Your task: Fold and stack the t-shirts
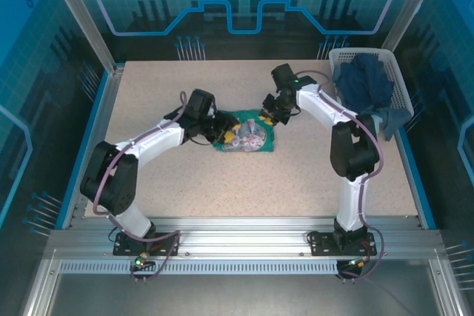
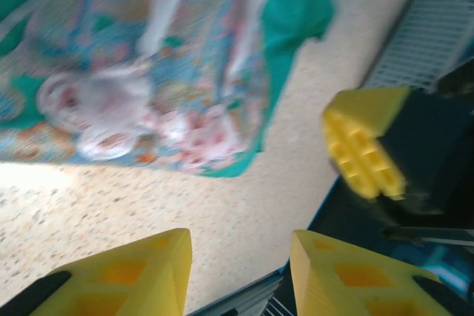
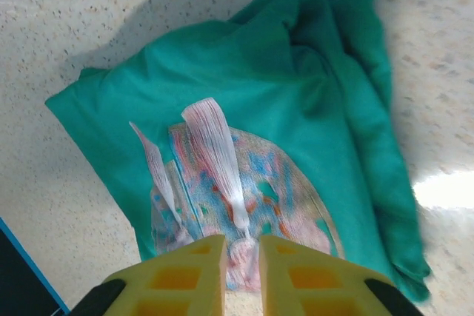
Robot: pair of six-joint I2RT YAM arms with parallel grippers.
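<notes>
Teal-green t-shirt (image 1: 250,138) folded small mid-desk, a claw at each side.
Shirt lies folded, print up, at the centre of the desk (image 1: 185,190). Left claw (image 2: 237,246) is spread, over the left part of the shirt, holding nothing. Right claw (image 3: 243,246) is almost pressed together, narrow slit, over the shirt's far right corner; can't tell if cloth is pinched. Navy t-shirts (image 1: 363,83) heaped in white basket (image 1: 398,72), far right corner.

Teal t-shirt (image 3: 296,94): soft matt cloth. Tabletop (image 1: 222,183): matt, speckled, fine-grained. My right fingers (image 3: 185,279): smooth yellow plastic. Basket (image 1: 355,52): white plastic lattice. Frame rail (image 1: 244,246): bare metal.
</notes>
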